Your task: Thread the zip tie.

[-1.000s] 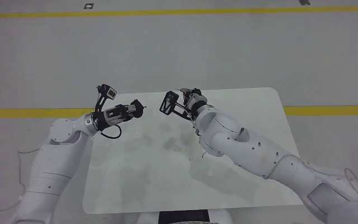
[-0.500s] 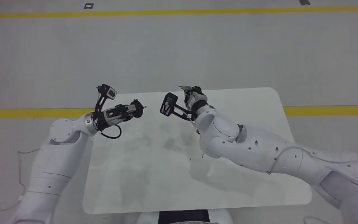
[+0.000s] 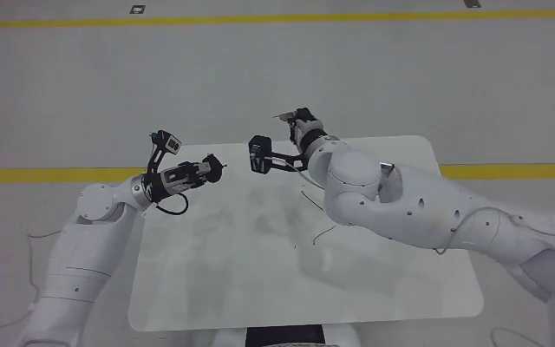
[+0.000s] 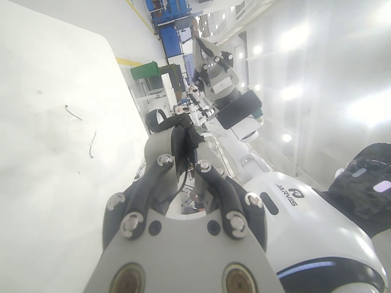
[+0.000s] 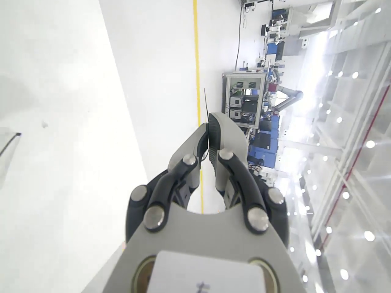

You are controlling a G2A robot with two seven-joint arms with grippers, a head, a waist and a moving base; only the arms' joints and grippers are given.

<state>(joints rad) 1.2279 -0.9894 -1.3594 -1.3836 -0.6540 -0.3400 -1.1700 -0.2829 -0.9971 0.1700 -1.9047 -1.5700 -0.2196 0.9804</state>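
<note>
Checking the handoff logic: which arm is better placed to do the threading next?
Probably right: the right gripper pinches the zip tie with its thin tip free; the left gripper is shut on a dark piece.

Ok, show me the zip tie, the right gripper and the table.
zip tie (image 5: 206, 105), right wrist view, on the thin black strap sticking out past the fingertips.
right gripper (image 5: 208, 132), right wrist view, where its shut fingertips meet on the strap.
table (image 3: 217, 278), top view, on a bare patch of its top.

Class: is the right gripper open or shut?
Shut: the right gripper pinches a thin black zip tie between touching fingertips; its tip pokes out.
</note>
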